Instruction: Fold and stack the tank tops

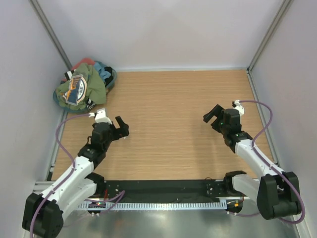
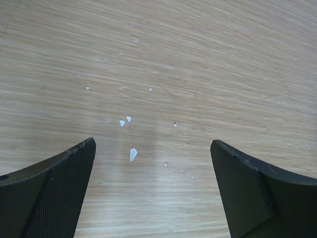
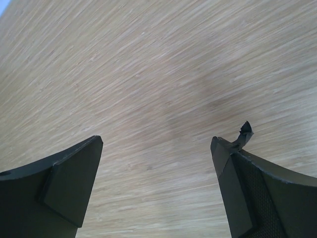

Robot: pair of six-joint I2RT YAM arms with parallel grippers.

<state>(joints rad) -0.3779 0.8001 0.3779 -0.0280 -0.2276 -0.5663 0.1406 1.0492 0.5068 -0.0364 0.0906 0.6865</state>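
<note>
Top external: left claw [image 1: 122, 128] and right claw [image 1: 212, 114] gape empty, and the olive tank top [image 1: 79, 89], beyond the left claw, looks limp and light, so pinch an edge.

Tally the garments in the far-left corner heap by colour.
Olive green tank top with printed patch: 1
Black-and-white striped tank top: 1
Salmon-red garment: 1
Light blue garment: 1
Total showing: 4
</note>
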